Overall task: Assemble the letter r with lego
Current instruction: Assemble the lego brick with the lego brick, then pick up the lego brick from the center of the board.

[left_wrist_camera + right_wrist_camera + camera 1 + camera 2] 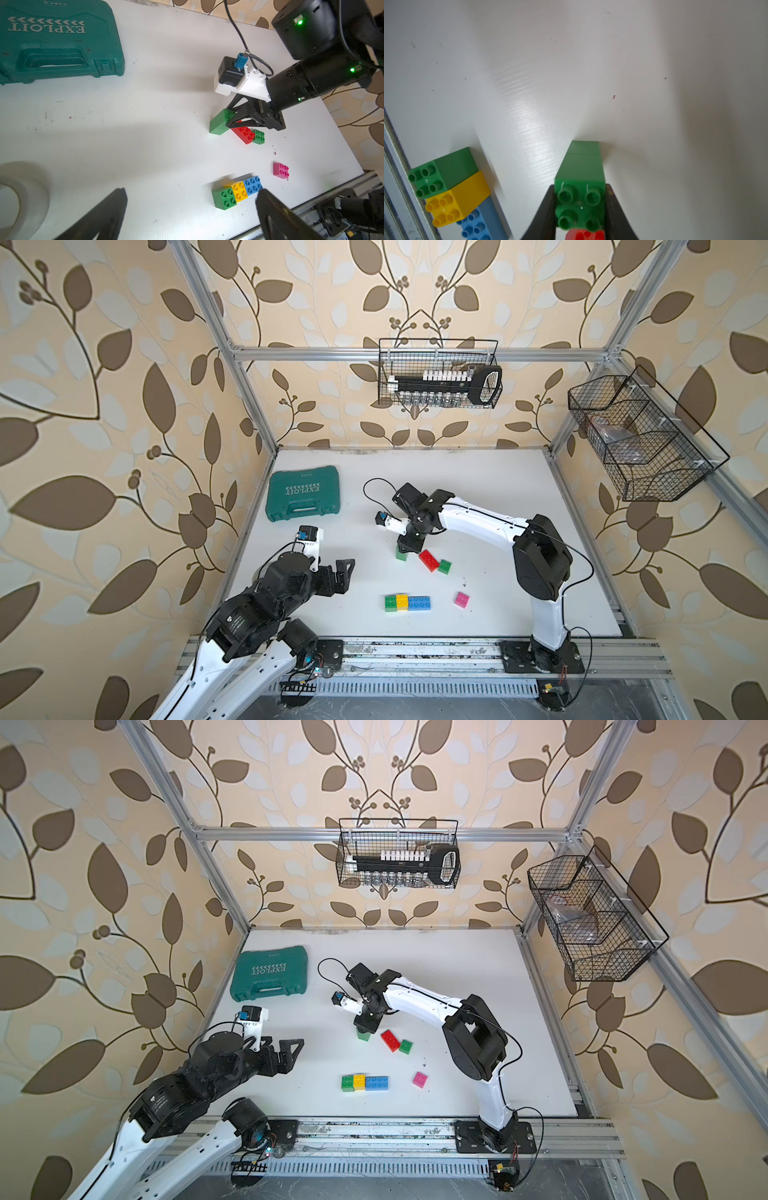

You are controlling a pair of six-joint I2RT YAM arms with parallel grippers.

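Two claws: right claw [403, 548] clamped on green stack [581, 166], left claw [344, 576] gaping wide
Row [407, 602]: green-yellow-blue, near centre
Loose bricks: red [429, 560], green [444, 566], pink [461, 599], right of stack

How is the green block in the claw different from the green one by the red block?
The tall green block is two bricks high; the small green block is one. The right gripper is shut on the tall one; the small one lies free beside the red block. Both are green, with four studs on top.
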